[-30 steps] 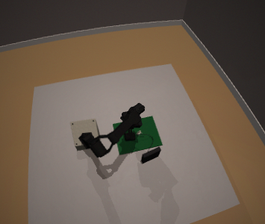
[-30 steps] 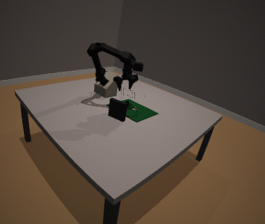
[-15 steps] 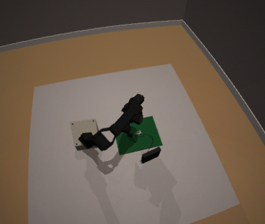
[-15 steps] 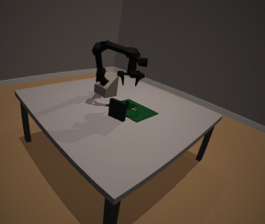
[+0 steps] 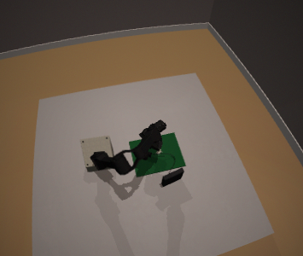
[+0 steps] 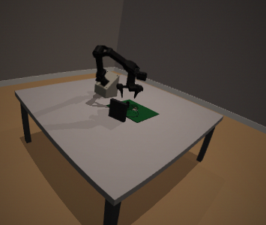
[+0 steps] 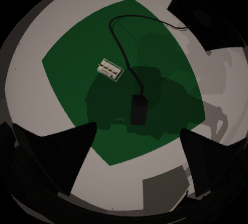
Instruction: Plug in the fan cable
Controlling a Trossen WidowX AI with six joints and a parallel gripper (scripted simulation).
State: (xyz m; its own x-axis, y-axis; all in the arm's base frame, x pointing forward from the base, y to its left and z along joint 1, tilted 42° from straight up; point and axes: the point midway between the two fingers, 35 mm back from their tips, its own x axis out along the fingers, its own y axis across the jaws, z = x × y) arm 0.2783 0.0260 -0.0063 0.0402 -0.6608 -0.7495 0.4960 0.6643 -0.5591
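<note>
The black plug [image 7: 139, 111] lies on the green board [image 5: 177, 154] [image 6: 145, 114] [image 7: 74, 65], in the shadow of my arm. The white four-pin header [image 7: 110, 67] stands on the board to the upper left of the plug in the wrist view, apart from it. The thin black cable [image 7: 120, 45] runs from the plug in a loop to the black fan [image 5: 172, 177] [image 6: 118, 110] [image 7: 204, 22], which stands upright beside the board. My gripper [image 6: 129, 97] [image 7: 140, 130] is wide open and empty. It hangs above the board, with the plug ahead of and between its fingertips in the wrist view.
The beige block [image 5: 96, 149] [image 6: 106, 90] under the arm's base stands at the board's side. All of it stands on the pale table top [image 5: 74, 213] [image 6: 133, 161]. The fan is the tall thing near the board's edge, and the cable loops over the board.
</note>
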